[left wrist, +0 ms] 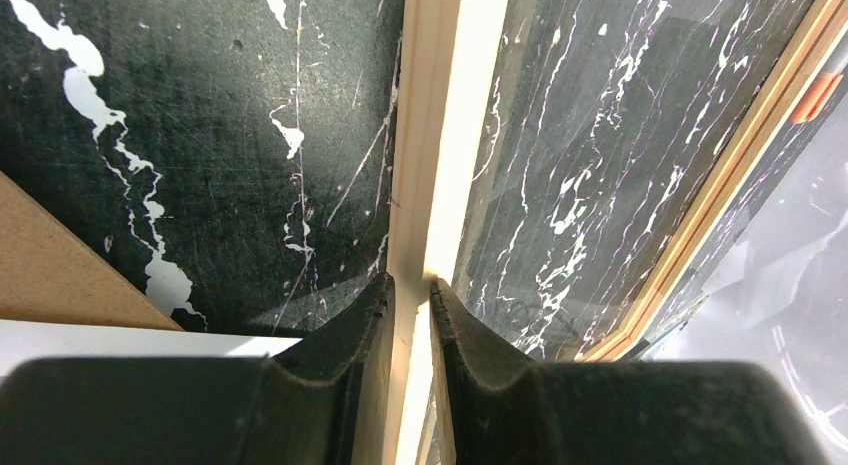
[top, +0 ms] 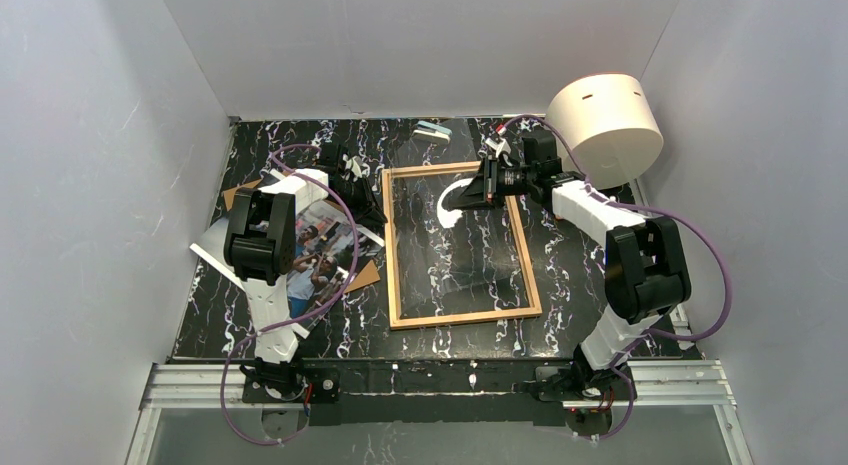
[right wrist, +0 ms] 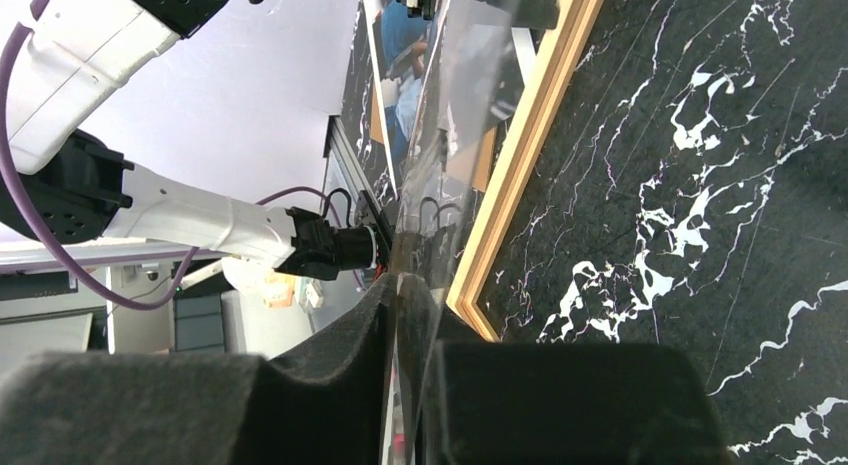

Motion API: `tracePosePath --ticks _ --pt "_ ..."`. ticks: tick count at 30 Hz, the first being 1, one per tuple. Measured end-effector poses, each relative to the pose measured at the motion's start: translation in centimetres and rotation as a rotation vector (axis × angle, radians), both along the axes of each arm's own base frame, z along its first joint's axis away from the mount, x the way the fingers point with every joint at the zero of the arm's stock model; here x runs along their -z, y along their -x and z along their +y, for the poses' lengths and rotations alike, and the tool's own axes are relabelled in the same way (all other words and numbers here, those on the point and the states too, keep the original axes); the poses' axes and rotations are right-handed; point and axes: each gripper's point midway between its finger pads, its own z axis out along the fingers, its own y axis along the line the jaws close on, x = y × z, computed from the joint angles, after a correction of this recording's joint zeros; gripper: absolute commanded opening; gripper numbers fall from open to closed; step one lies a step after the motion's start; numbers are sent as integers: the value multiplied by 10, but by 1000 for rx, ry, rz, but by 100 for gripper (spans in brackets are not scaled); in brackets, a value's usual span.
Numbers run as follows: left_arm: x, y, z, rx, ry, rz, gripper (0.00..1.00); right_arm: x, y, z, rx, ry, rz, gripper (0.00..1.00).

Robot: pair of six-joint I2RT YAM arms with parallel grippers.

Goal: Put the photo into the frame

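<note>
Pinching frame (left wrist: 440, 135) rail (left jaws) and its pane (right wrist: 460, 85) (right jaws), arms reaching inward.

My left hand (left wrist: 412, 287) pinches the light-wood rail of the frame (left wrist: 430, 135) — brown cardboard (left wrist: 50, 260) lies left on the black marbled desk (left wrist: 180, 165).

The left arm reaches forward, its left pincer (left wrist: 411, 285) clamped on the left rail of the frame (left wrist: 425, 135) partway along. The right arm bends across the frame's far end, its right pincer (right wrist: 405, 290) pinching the clear pane (right wrist: 470, 75).
</note>
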Motion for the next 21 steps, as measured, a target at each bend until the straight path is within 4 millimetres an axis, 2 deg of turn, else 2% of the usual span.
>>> tracePosePath --ticks 2,5,6,8,11,21 --pt "0 0 0 0 0 0 17 2 1 -1 1 8 5 29" --pt "0 0 0 0 0 0 17 7 0 -3 12 29 12 32" --pt "0 0 0 0 0 0 17 9 -1 -5 18 36 14 32" --pt "0 0 0 0 0 0 17 11 -2 -8 28 47 18 23" --pt "0 0 0 0 0 0 17 13 -4 -11 35 55 11 14" --pt "0 0 0 0 0 0 17 22 -11 -20 53 81 -7 13"
